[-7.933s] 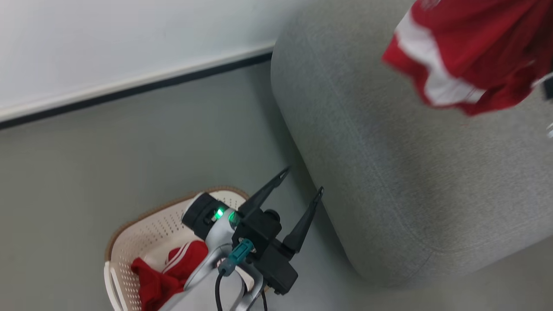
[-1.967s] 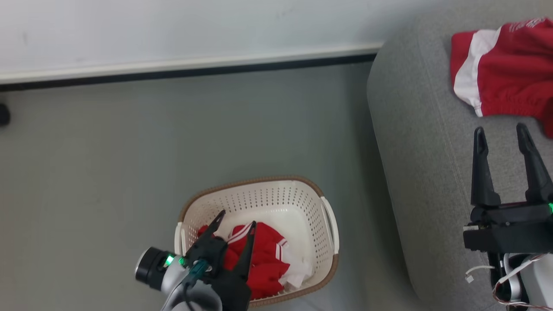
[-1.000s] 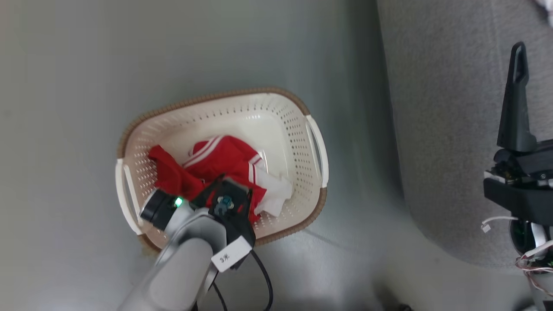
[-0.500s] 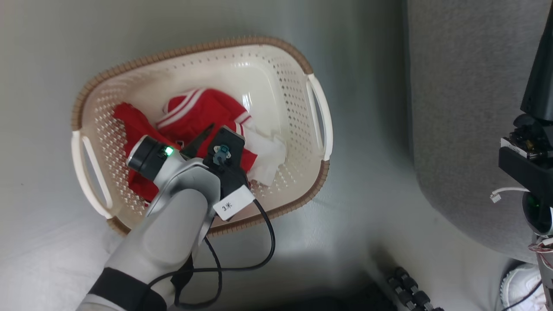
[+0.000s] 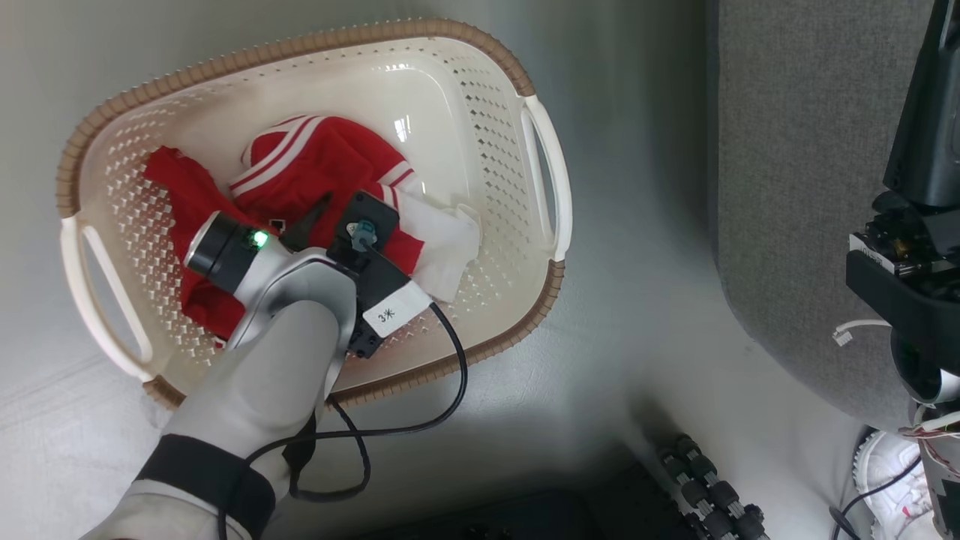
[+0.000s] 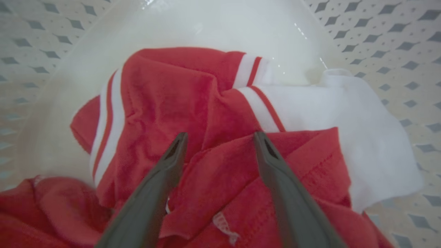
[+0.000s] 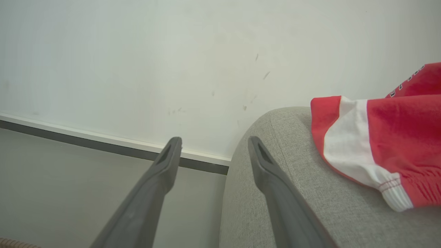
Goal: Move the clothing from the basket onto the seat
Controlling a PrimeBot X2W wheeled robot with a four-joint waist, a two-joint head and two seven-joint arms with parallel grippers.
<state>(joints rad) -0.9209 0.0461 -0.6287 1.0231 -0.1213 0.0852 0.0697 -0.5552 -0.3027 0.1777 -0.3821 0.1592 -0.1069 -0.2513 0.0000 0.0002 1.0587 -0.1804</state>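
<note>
One garment (image 7: pixel 406 137) lay on the seat (image 7: pixel 296 206), right; more clothing (image 5: pixel 315 161) sat in the basket (image 5: pixel 450 31). My left end effector (image 6: pixel 220 136) hung spread over it, right end effector (image 7: pixel 214 139) spread, empty.

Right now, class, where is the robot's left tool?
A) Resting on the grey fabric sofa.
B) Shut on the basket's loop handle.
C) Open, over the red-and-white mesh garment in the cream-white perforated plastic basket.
C: the left tool has its jaws apart over the crumpled red-and-white mesh garment, which lies inside the cream-white perforated plastic basket.
</note>
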